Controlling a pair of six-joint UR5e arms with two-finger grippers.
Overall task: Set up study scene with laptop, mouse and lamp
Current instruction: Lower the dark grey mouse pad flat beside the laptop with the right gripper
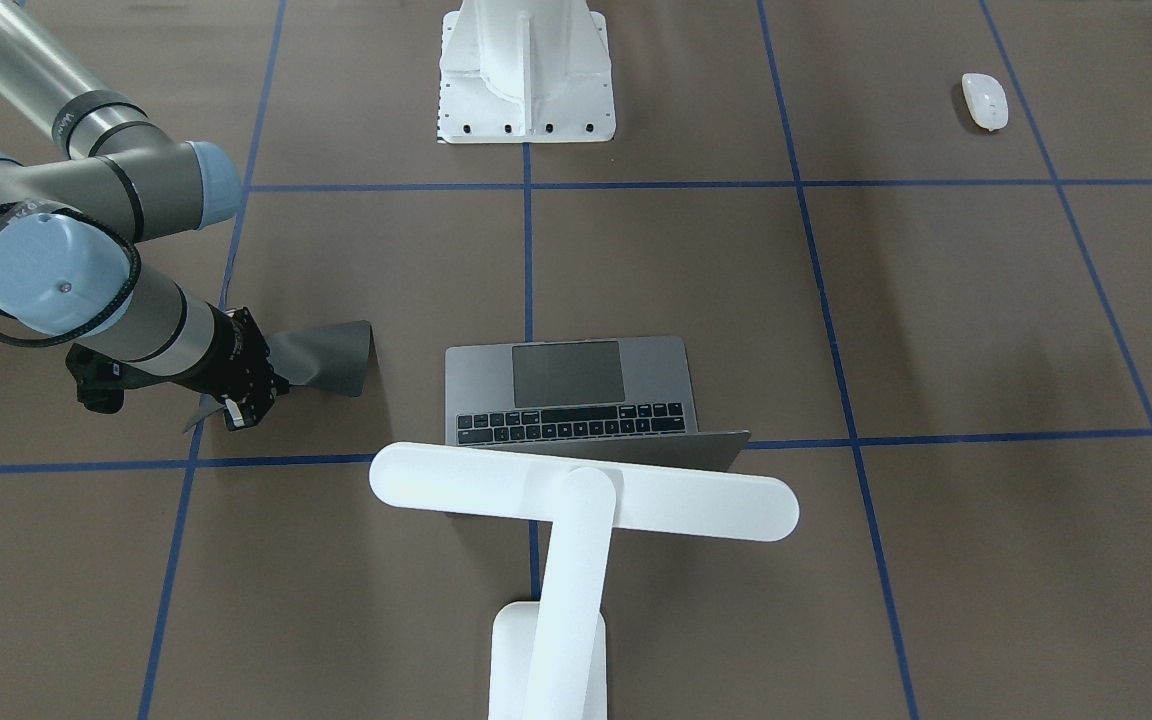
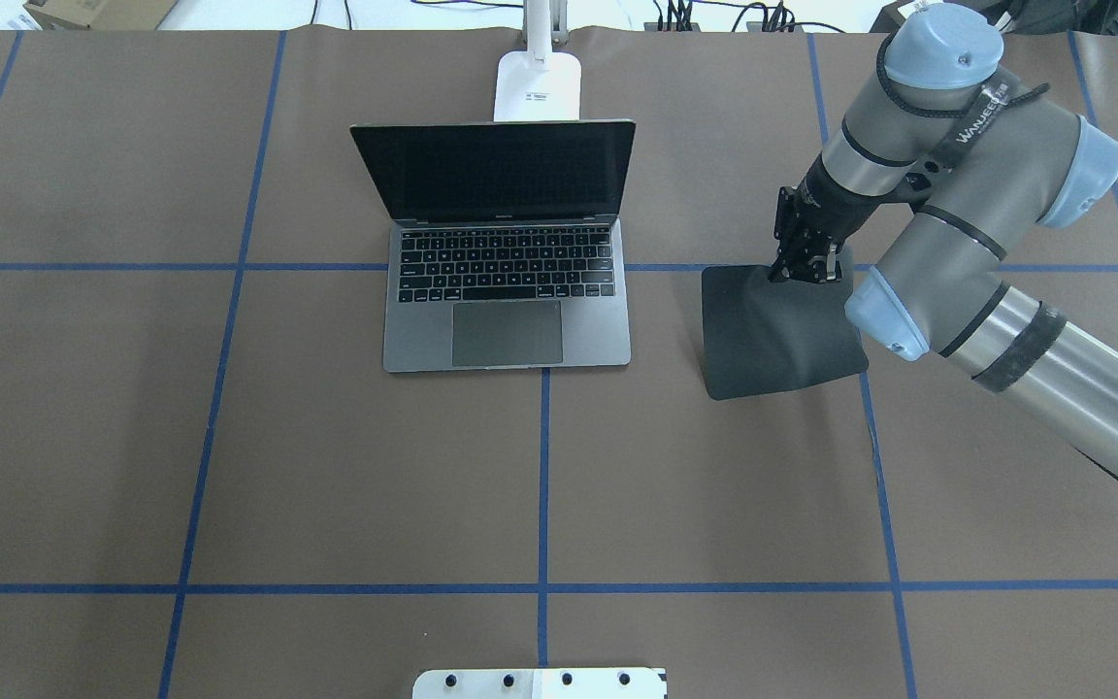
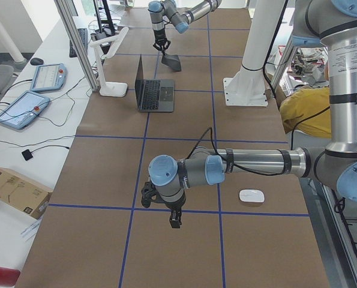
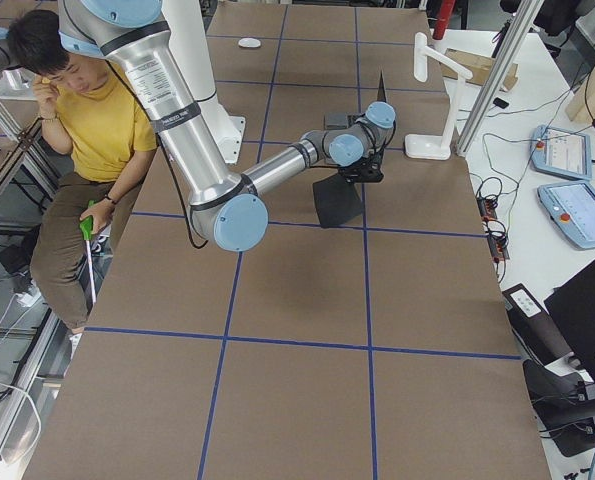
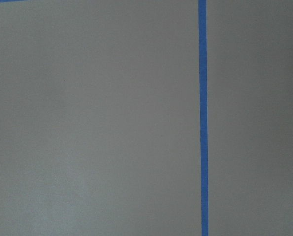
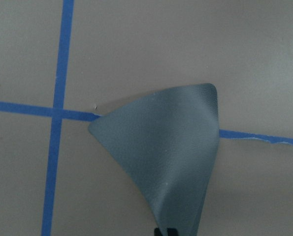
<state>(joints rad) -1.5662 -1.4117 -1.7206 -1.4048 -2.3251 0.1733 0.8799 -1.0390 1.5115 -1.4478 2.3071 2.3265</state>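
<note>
Mat is where the action is. The right claw is clamped onto its far corner, so that corner is up off the bench and the rest drapes down toward the surface. In the right wrist view the thin dark sheet is curled into a sort of cone, with the claw barely peeking in at the bottom edge.

The laptop sits open off to that claw's left, clear of the mat, not touching it. Its screen is dark and the keyboard and trackpad face the robot. The lamp stands past the laptop, also left of the right claw and a bit farther out from the robot. Its base is just behind the lid and the long light bar runs across above the top of the screen.

The mouse is well apart from the right claw, way over on the other side of the bench. It lies near the left claw, on the robot's side of it. That claw hangs high over a blue tape line, pointing down. Only the side camera catches it, so I can't tell if it's open or closed. Its wrist camera shows nothing but bench and tape.
</note>
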